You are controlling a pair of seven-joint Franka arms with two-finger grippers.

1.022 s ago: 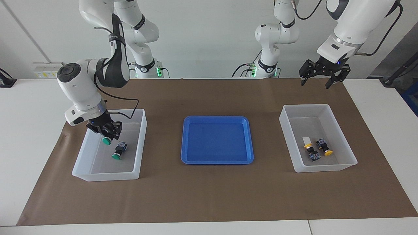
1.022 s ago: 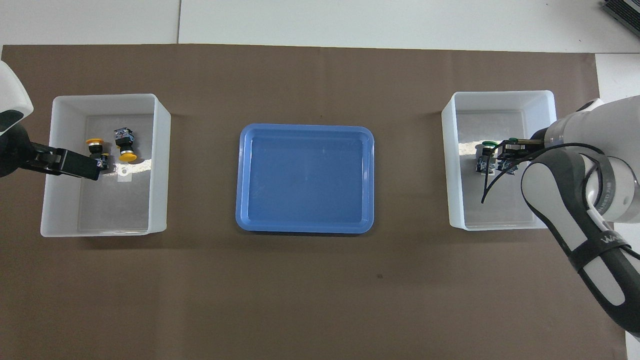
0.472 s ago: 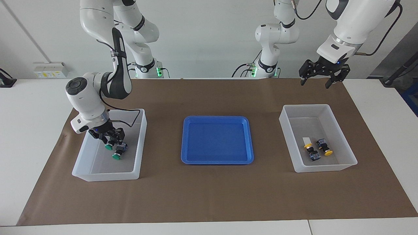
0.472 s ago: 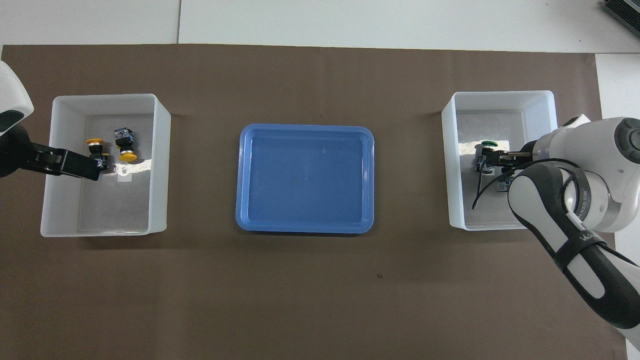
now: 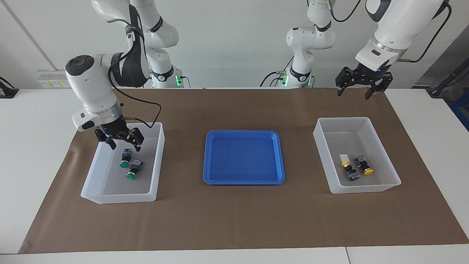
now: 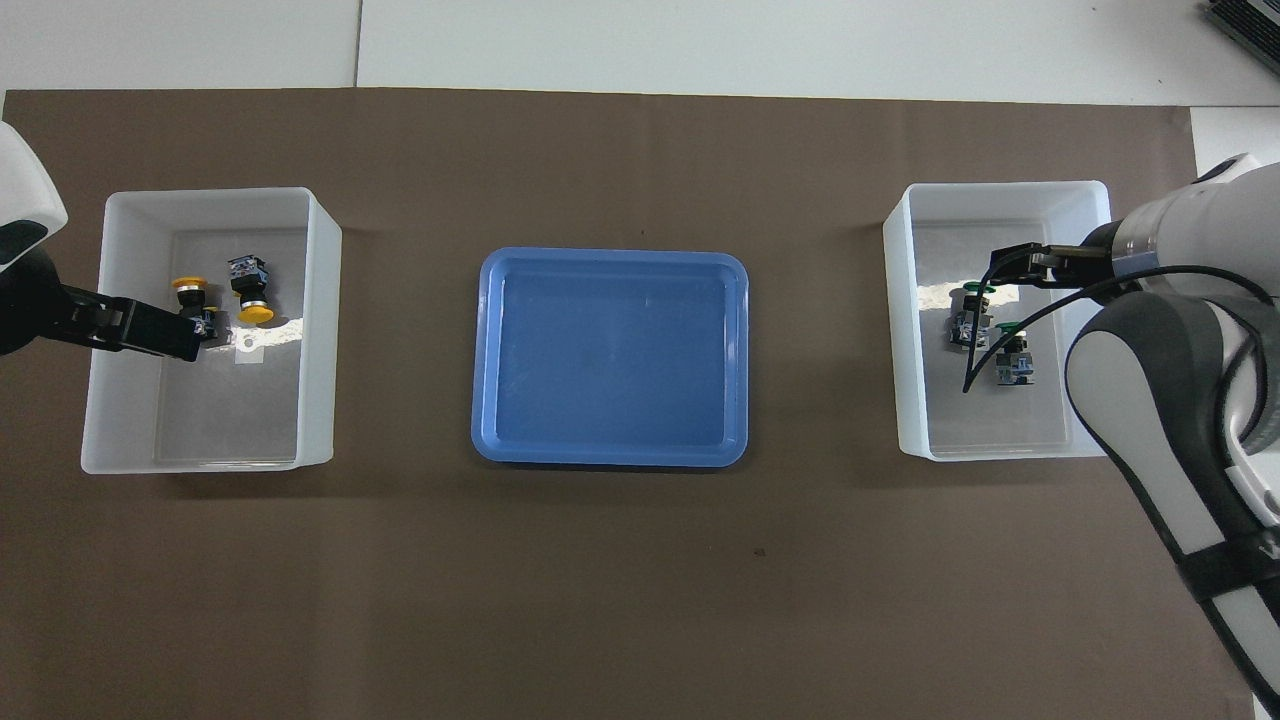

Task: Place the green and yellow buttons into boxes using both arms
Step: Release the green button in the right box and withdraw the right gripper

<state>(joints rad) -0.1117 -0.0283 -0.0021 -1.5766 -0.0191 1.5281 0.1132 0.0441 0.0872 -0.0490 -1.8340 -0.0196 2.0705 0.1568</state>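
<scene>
Two green buttons (image 5: pixel 125 158) (image 5: pixel 133 169) lie side by side in the box (image 5: pixel 113 183) at the right arm's end of the table. My right gripper (image 5: pixel 124 144) hangs open just above them, holding nothing. In the overhead view the same green buttons (image 6: pixel 968 320) (image 6: pixel 1013 355) show below the right gripper (image 6: pixel 1010 265). Two yellow buttons (image 5: pixel 350 171) (image 5: pixel 364 165) lie in the other box (image 5: pixel 342 143) at the left arm's end. My left gripper (image 5: pixel 353 94) waits open and empty, raised high over that box.
An empty shallow blue tray (image 5: pixel 243 157) sits mid-table between the two boxes on the brown mat (image 5: pixel 234 220). A black cable loops from the right arm over its box.
The right gripper lowered a green button into its box, opened, left it beside the other one, and rose. The left arm has not moved.
</scene>
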